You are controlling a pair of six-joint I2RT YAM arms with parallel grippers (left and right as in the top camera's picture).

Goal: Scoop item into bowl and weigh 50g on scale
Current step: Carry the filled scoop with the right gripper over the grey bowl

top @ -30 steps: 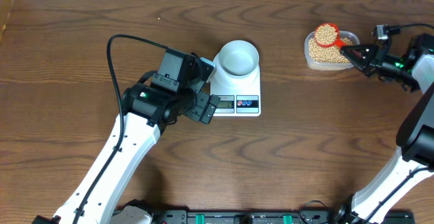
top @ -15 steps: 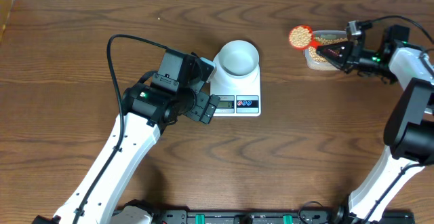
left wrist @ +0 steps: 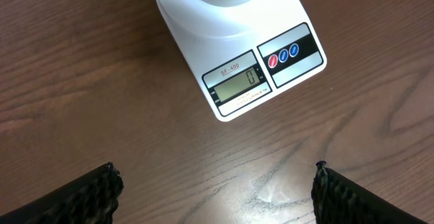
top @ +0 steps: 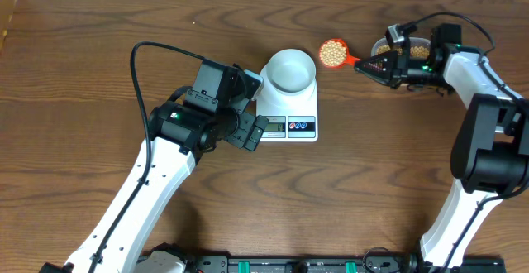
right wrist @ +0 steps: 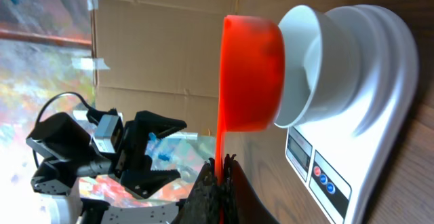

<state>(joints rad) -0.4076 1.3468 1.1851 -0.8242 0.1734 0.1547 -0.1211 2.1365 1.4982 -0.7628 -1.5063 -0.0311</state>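
Observation:
The white bowl (top: pixel 289 69) stands on the white scale (top: pixel 287 112); the scale's display (left wrist: pixel 237 85) reads 0. My right gripper (top: pixel 364 64) is shut on the handle of an orange scoop (top: pixel 332 53) heaped with tan beans, held level just right of the bowl. In the right wrist view the scoop (right wrist: pixel 251 75) hangs beside the bowl's rim (right wrist: pixel 305 61), above the gripper (right wrist: pixel 220 166). My left gripper (top: pixel 250 107) is wide open and holds nothing, raised at the scale's left edge. Its fingertips (left wrist: pixel 102 190) frame bare wood in front of the scale (left wrist: pixel 224 41).
A clear plastic tub (top: pixel 413 52) of beans sits at the back right, partly hidden behind my right arm. The left arm's cable (top: pixel 145 66) loops over the table's left side. The scale's round buttons (top: pixel 302 125) face the front.
My right gripper has carried the loaded scoop leftward from over the tub to just beside the bowl. The left arm, bowl and scale have not moved.

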